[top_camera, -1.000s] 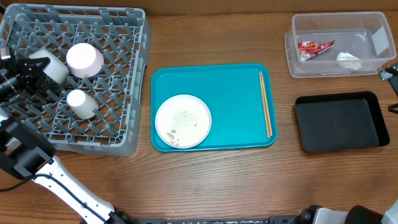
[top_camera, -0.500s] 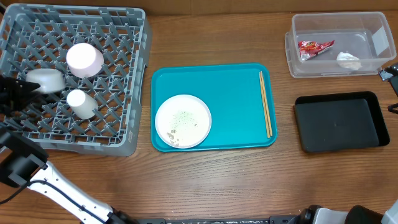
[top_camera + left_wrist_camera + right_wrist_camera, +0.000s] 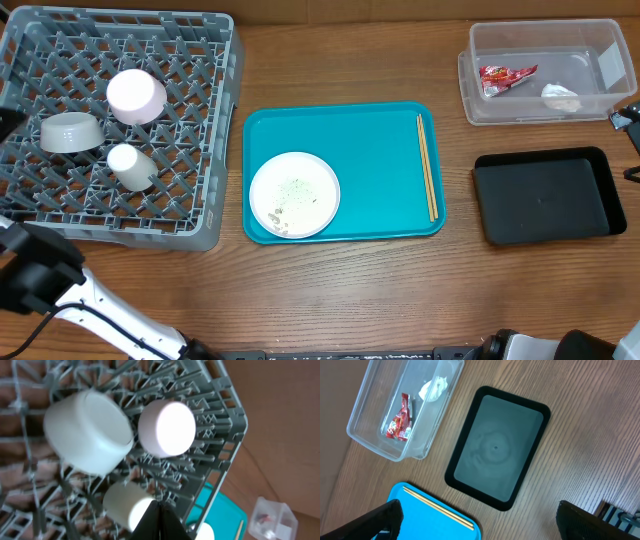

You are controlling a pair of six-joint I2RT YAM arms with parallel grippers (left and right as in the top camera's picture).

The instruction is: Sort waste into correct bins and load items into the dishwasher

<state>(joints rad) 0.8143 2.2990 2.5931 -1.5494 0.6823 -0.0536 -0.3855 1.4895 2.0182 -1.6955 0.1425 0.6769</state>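
The grey dishwasher rack (image 3: pixel 228 120) holds a greyish bowl (image 3: pixel 70 132), an upturned white bowl (image 3: pixel 136 95) and a small cup (image 3: pixel 130 166). Only a sliver of my left gripper (image 3: pixel 6 120) shows at the rack's left edge. In the left wrist view it (image 3: pixel 159 510) is shut on nothing, apart from the greyish bowl (image 3: pixel 87 432) and just before the cup (image 3: pixel 127 505). A white plate (image 3: pixel 294 194) with pale crumbs lies on the teal tray (image 3: pixel 380 150). The clear tub (image 3: pixel 600 105) holds a red wrapper (image 3: pixel 506 77) and a tissue (image 3: pixel 560 96). My right gripper (image 3: pixel 480 522) hangs open and high, with the black bin (image 3: pixel 497 447) and the table below it.
Wooden chopsticks (image 3: pixel 427 165) lie along the tray's right side. The black bin (image 3: pixel 545 195) sits in front of the clear tub at the right. My right gripper (image 3: pixel 630 145) is at the table's right edge, between the two bins.
My left gripper let go of the greyish bowl, drew back to the left out of the rack and shut. The bowl now rests in the rack. The right arm has not moved.
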